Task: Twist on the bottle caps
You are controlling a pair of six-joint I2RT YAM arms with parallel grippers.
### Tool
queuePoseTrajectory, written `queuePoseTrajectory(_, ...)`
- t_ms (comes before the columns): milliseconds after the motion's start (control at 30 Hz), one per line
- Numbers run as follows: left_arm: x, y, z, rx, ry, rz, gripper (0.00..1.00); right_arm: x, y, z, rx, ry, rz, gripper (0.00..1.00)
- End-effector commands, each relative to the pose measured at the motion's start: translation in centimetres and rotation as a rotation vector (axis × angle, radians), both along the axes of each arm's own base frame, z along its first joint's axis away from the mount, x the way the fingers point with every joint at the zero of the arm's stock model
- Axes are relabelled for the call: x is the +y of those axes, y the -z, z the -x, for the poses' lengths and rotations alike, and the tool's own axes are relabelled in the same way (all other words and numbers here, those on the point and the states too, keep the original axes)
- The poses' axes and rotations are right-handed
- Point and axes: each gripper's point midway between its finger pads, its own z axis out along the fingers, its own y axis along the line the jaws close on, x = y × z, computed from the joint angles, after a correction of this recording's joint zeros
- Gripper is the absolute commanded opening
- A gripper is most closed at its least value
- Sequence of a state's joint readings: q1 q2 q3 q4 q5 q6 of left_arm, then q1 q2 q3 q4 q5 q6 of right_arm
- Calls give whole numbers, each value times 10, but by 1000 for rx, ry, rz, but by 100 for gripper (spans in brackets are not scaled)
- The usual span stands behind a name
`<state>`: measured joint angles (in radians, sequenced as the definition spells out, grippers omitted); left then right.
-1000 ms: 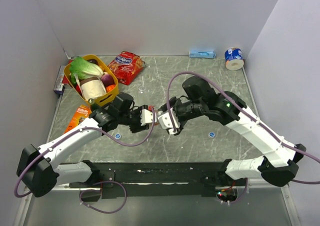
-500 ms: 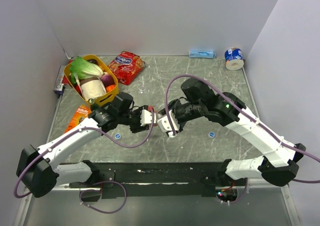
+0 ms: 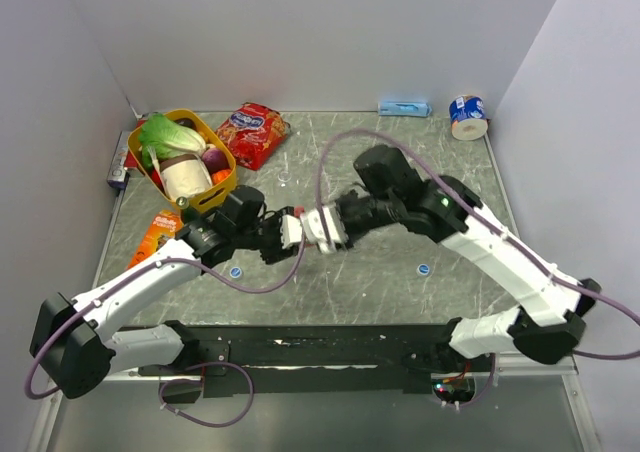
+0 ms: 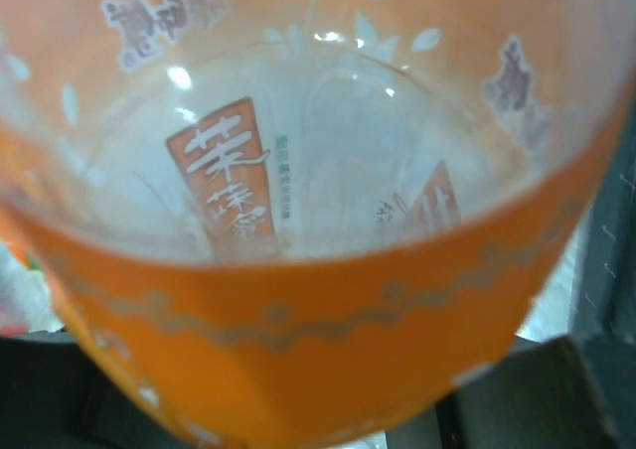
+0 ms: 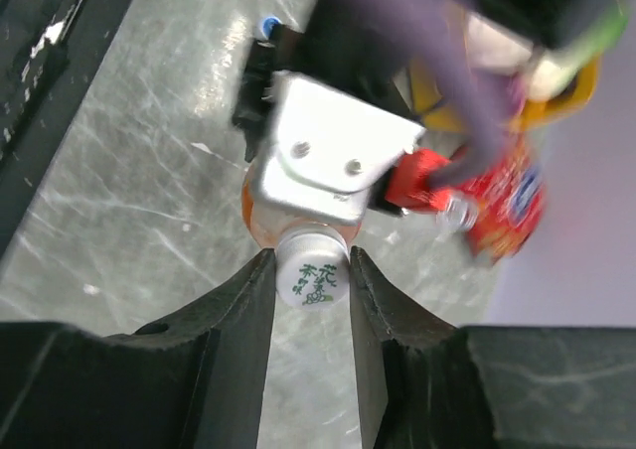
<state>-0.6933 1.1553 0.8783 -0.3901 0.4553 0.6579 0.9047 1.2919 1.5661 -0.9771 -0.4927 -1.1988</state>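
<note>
My left gripper (image 3: 287, 234) is shut on the small orange drink bottle (image 4: 298, 355), whose orange label fills the left wrist view. The bottle's neck points toward my right arm, above the middle of the table. A whitish cap (image 5: 311, 278) with green print sits on that neck. My right gripper (image 5: 310, 260) is shut on this cap, one finger pressing each side; from above it (image 3: 318, 228) meets the left gripper tip to tip. Two blue caps lie on the table, one (image 3: 235, 270) under the left arm and one (image 3: 424, 268) under the right arm.
A yellow basket (image 3: 224, 164) of vegetables stands at the back left, with a red snack bag (image 3: 252, 132) beside it. An orange packet (image 3: 156, 234) lies at the left edge. A blue-and-white tape roll (image 3: 468, 115) and a blue packet (image 3: 404, 107) sit at the back right.
My right gripper has turned at the bottle's neck and closed its fingers on the whitish cap. The left arm and the bottle have hardly moved.
</note>
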Motion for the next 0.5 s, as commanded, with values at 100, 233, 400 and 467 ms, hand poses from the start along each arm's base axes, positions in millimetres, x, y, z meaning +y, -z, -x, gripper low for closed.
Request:
queuePoseTrajectory(100,6,-111,-90,-237,-741,420,1,29,-15,-39,629,594,-19,0)
queuePoseTrajectory(233,5,-93,-113,-233,-894,355,1,42,11,-41,1191,882,31,0)
queuePoseTrajectory(400,18,-61,-118,-220,-936,274,1,43,-9,-57,1248,830,-42,17)
queuePoseTrajectory(467,17,-48,-107,-186,-877,255,1,39,-48,-75,1182,757,-184,42)
